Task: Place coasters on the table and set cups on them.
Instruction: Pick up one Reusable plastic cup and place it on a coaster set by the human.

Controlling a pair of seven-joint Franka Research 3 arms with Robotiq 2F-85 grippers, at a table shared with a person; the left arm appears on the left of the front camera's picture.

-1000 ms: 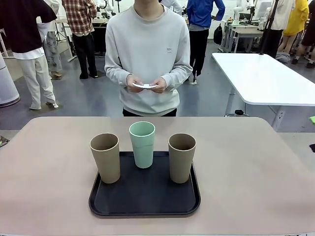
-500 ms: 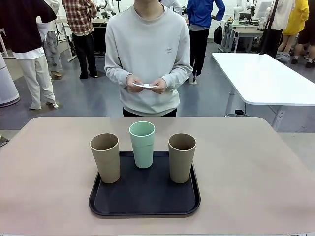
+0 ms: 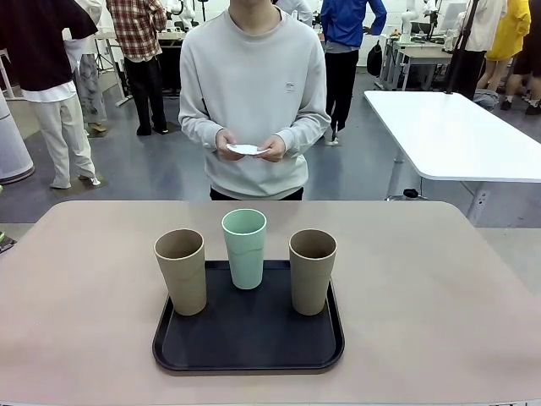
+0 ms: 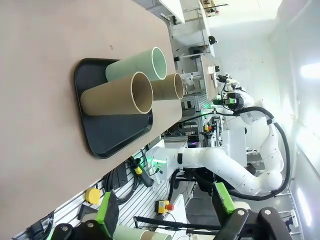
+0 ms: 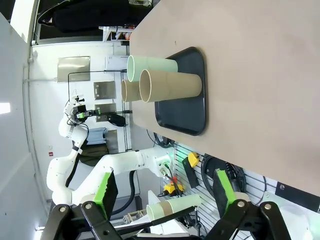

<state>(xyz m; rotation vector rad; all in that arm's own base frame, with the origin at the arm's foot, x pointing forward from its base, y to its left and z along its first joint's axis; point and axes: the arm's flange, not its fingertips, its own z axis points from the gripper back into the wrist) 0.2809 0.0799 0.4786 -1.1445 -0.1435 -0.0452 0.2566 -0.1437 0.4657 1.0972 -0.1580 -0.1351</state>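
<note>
Although its edges are being cut off, the matte beige table (image 3: 423,279) is stretching ahead of the left gripper (image 4: 165,212) and right gripper (image 5: 165,197), jaws spread wide; beyond their tips a black tray (image 3: 247,342) is carrying three tapered cups (image 3: 244,248), while a person's hands (image 3: 272,146) are half hiding thin white coasters (image 3: 246,150) farther off.

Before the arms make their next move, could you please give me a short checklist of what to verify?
1. Coasters laid on the table: not ok; the person's hands hold them at the far side.
2. Number of coasters held: cannot tell.
3. Left tan cup, mint cup and right tan cup upright on the black tray: ok.
4. Left hand open and empty: ok.
5. Right hand open and empty: ok.
</note>
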